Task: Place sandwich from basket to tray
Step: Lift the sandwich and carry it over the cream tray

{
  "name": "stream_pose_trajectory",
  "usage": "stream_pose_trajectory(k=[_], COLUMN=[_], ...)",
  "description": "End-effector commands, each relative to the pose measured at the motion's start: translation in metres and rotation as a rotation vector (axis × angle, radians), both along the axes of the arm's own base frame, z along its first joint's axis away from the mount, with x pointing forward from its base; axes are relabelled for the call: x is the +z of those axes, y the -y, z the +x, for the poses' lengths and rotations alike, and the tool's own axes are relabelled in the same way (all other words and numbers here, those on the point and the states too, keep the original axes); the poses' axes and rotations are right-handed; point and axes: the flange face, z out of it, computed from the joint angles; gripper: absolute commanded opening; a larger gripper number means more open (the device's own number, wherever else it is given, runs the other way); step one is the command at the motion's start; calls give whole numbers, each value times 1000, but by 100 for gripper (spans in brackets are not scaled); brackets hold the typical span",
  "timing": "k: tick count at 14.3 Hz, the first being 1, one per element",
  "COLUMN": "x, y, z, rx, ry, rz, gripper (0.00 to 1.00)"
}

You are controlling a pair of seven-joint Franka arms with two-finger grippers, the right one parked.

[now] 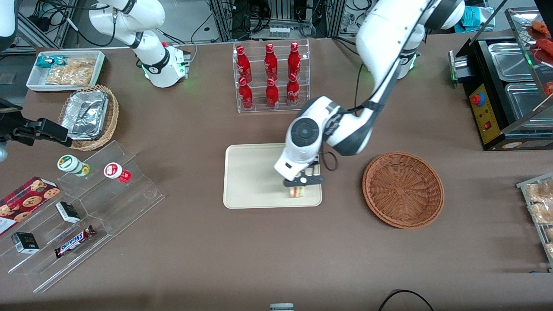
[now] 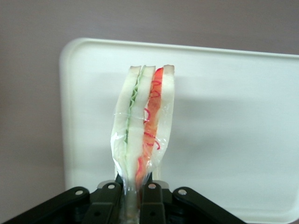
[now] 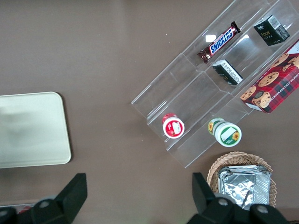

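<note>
Where the wrist view shows filling layers, hand point(image 1: 301, 183) pinches sandwich point(image 2: 142, 135) over tray point(image 1: 250, 181)

Six red bottles point(image 1: 270, 77), two baskets point(image 1: 402, 189).

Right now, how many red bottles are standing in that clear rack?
6: three on the upper step, three on the lower, none seemingly hidden. The gripper holds the sandwich over the tray.
</note>
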Motion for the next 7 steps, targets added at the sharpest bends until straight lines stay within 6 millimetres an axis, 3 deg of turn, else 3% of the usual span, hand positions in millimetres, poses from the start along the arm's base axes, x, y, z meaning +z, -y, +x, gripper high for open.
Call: stream_pose_trajectory(k=[1,6,7], x=[-14,-30,-30], y=[31,41,40], z=[-7,-10,-10], rx=[43,42,47], ry=[26,8,4], rz=[-35,-37,-36], gripper=[4,6,23])
